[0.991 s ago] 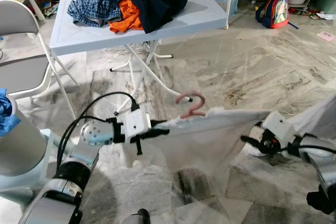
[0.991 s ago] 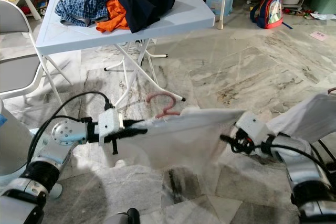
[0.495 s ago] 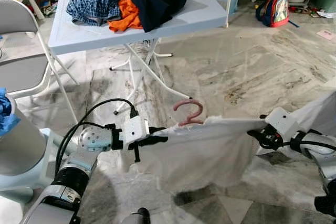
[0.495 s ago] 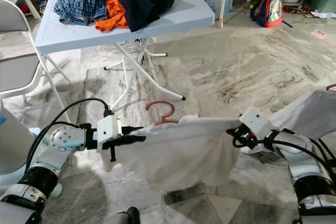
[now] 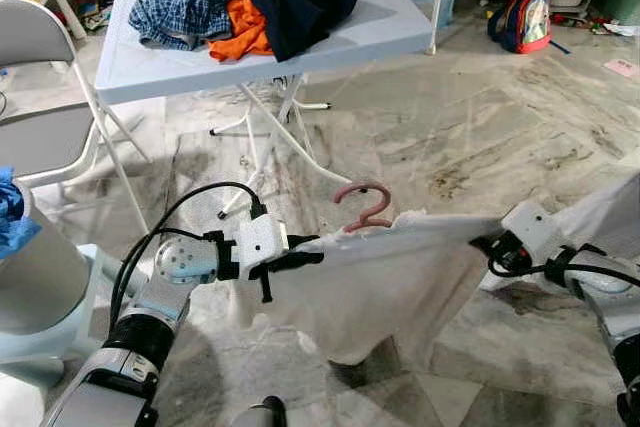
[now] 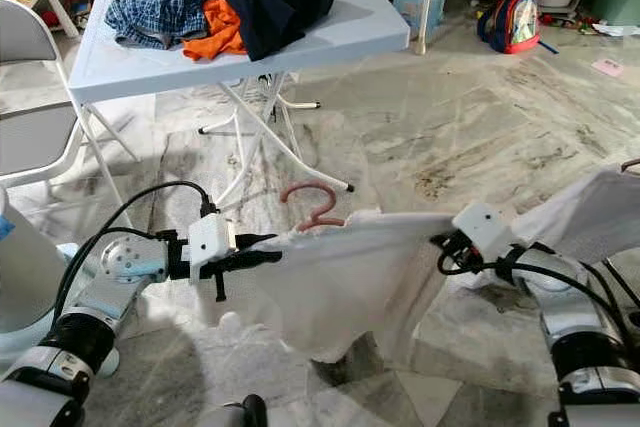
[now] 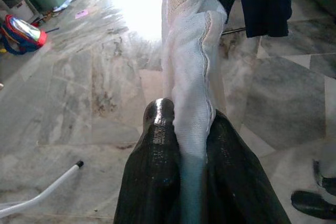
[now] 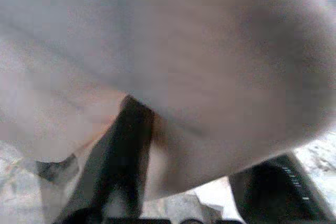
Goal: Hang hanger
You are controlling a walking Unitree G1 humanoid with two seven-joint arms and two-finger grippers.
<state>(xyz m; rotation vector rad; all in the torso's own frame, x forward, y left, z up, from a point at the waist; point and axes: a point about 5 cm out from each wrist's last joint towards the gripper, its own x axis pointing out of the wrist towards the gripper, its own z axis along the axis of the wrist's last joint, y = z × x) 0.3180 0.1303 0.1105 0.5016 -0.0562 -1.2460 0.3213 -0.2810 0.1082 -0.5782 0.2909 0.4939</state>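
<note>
Over marble floor (image 5: 520,117), one gripper, the left (image 5: 305,250), clamps one white garment (image 5: 385,277) with one pink hanger (image 5: 362,207).

Left gripper (image 5: 312,243) jaws clamped, right gripper (image 5: 482,243) open, arms spread

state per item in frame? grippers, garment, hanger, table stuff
Left gripper: shut on the white garment's edge.
Right gripper: open at the opposite edge.
White cloth garment: held by the left gripper, sagging.
Pink plastic hanger: inside garment, hook poking up.
Pale blue folding table: unfolded, clothes piled on it.
</note>
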